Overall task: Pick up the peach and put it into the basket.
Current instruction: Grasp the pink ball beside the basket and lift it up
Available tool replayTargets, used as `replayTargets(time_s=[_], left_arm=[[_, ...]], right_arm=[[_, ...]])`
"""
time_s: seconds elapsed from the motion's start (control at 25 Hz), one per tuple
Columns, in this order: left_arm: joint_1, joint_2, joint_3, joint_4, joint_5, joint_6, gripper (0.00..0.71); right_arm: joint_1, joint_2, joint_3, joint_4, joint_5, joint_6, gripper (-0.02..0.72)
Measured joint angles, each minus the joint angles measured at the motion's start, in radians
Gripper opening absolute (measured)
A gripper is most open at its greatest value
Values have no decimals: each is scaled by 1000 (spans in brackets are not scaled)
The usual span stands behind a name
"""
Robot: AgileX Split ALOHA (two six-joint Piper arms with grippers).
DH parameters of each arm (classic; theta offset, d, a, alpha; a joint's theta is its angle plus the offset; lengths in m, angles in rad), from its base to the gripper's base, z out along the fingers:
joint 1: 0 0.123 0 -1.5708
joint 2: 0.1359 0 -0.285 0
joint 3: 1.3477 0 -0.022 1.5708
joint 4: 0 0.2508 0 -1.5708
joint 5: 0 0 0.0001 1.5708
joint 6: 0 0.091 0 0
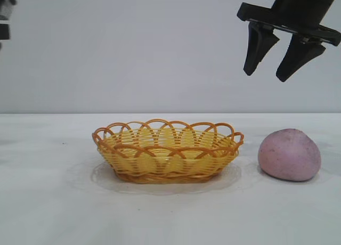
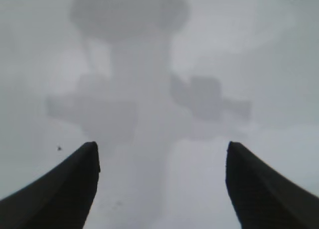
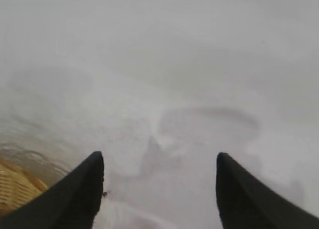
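My right gripper (image 1: 283, 73) hangs high over the table's (image 1: 48, 202) right side, fingers (image 1: 257, 53) spread wide apart, holding nothing, touching nothing. The peach (image 1: 289, 155) sits on the table below it, just right of the basket (image 1: 167, 150), not touching it. Basket is near table centre w/ nothing inside. My left gripper (image 2: 162, 189) shows partly at the exterior view's left edge and in its wrist view: fingers apart, nothing btwn them, bare table underneath.
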Motion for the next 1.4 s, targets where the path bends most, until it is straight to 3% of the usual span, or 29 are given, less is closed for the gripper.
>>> replayTargets(time_s=[0.32,0.8,1.12,1.4], left_arm=[[0,-294,139,-31,40,-10,471],[0,-937,465,-113,109,-12,471],[0,-1343,589,-121,190,-14,471],[0,-1597,674,-126,174,-12,471]], right_arm=[[0,0,0,-6,4,0,415],[0,0,0,-21,14,0,415],[0,0,0,-23,15,0,415],[0,0,0,-23,15,0,415]])
